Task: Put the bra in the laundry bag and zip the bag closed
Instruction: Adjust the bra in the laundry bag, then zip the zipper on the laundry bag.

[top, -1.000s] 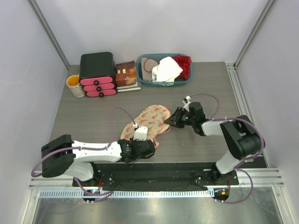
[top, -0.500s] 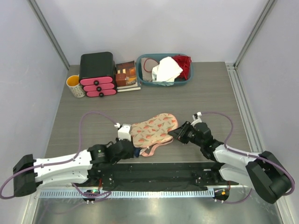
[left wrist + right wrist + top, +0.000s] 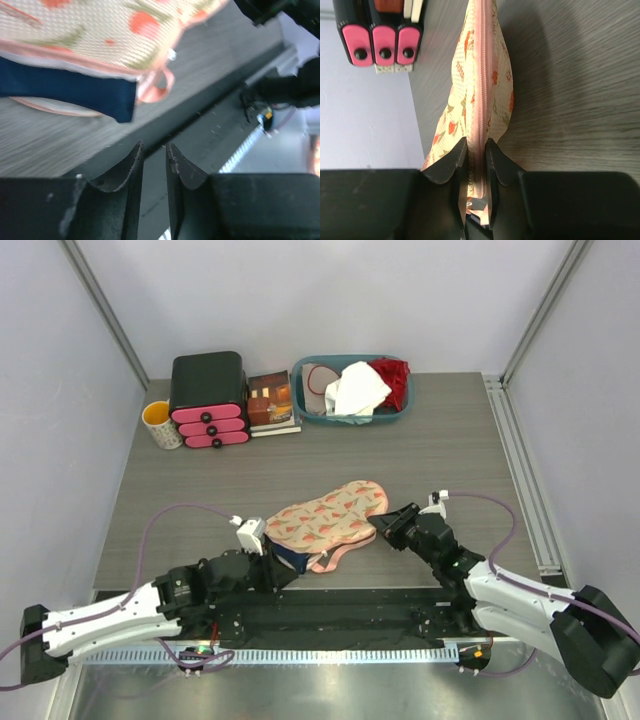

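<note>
The right fingers [image 3: 447,162] pinch the laundry bag [image 3: 328,518] by its pink seam at its 3 o'clock end, the left fingers [image 3: 127,170] sit narrowly apart and empty, so the bra [image 3: 290,558] poking out at 7 o'clock by the counter [image 3: 450,440] edge could jam the zipper.

The counter [image 3: 440,440] had a rectangular top with a grey wood-grain finish. Plain pale walls enclosed it: a back wall [image 3: 320,300], a left wall [image 3: 50,390] and a right wall [image 3: 600,390]. An aluminium post [image 3: 105,312] stood at each rear corner. A metal rail [image 3: 520,470] ran along the counter's right edge. A black base plate [image 3: 340,605] lay along the near edge, with a white slotted strip [image 3: 330,654] just beyond it. A black drawer unit [image 3: 208,390] with three pink drawers stood at the rear left. Lighting was even and diffuse, and shadows were soft.
</note>
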{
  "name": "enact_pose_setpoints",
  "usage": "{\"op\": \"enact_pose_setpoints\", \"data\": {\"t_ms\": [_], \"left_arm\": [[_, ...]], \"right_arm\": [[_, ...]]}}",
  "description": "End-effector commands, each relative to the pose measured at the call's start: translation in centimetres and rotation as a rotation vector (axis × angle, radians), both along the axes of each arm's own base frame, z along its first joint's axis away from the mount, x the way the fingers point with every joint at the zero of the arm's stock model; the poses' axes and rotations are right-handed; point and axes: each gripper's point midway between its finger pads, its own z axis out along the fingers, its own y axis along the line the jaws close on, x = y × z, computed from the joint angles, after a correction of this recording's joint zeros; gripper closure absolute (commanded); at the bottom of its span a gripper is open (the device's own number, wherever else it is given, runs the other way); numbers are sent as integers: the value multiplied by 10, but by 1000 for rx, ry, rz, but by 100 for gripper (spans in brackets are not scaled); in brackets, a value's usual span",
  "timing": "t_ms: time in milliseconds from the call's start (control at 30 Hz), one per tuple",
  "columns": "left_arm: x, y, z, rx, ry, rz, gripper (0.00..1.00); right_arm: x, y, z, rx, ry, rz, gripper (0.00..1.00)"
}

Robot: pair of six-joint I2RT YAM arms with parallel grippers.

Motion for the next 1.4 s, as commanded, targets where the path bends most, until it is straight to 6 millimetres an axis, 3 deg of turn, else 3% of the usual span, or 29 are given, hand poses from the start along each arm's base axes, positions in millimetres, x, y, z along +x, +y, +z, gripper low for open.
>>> {"op": "enact_pose_setpoints", "data": {"t_ms": [0,33,67,133,200,233,267,467,567,633,667,700,767,800,933,967,1067,1100,1133,1167,1233,1267,1367], "left_arm": [[-11,-37,36,-178,-59,-153,76],[-8,-39,23,-112,-45,-144,77],[-3,-44,31,-102,-58,-142,77],[4,-50,15,5,-47,-138,77],[19,-54,14,66,-52,-78,77],[28,-49,-6,167,-44,-37,77],[37,-52,0,192,-60,-3,77],[77,-41,-16,417,-103,136,78],[90,-35,-5,497,-131,176,87],[88,-43,4,482,-127,147,95],[80,-57,9,421,-110,84,97],[75,-66,23,345,-118,54,97],[58,-79,26,250,-97,-39,96],[46,-92,42,149,-86,-111,96],[34,-107,52,70,-31,-159,89],[36,-108,52,73,-21,-141,80],[51,-104,40,160,15,-30,69],[56,-102,34,198,25,1,68],[64,-105,42,206,14,50,68],[63,-97,22,305,46,71,67],[67,-99,26,356,41,120,67],[69,-89,10,443,46,172,67],[70,-95,9,476,46,218,68]], "right_arm": [[15,-12,12,20,-35,-116,77],[15,-12,16,26,-40,-120,76],[16,-12,18,32,-41,-126,77],[15,-14,17,39,-33,-139,76],[14,-16,17,39,-32,-143,76],[13,-16,17,40,-33,-146,76],[14,-18,19,44,-39,-154,76],[8,-22,16,50,-30,-160,76],[8,-23,18,52,-28,-163,76],[9,-25,17,45,-24,-175,76],[9,-26,17,40,-23,-181,76],[10,-27,16,38,-22,-187,76],[11,-28,15,31,-18,-195,76],[12,-28,15,31,-16,-197,75],[13,-26,10,27,-1,-199,75],[13,-26,12,33,-2,-199,75],[14,-27,13,44,3,-214,74],[13,-28,11,37,12,-218,74],[14,-29,13,39,11,-223,74],[15,-31,15,36,10,-236,73],[15,-34,15,30,21,-253,73],[15,-35,16,30,20,-259,73],[17,-37,20,31,15,-277,73]]}}
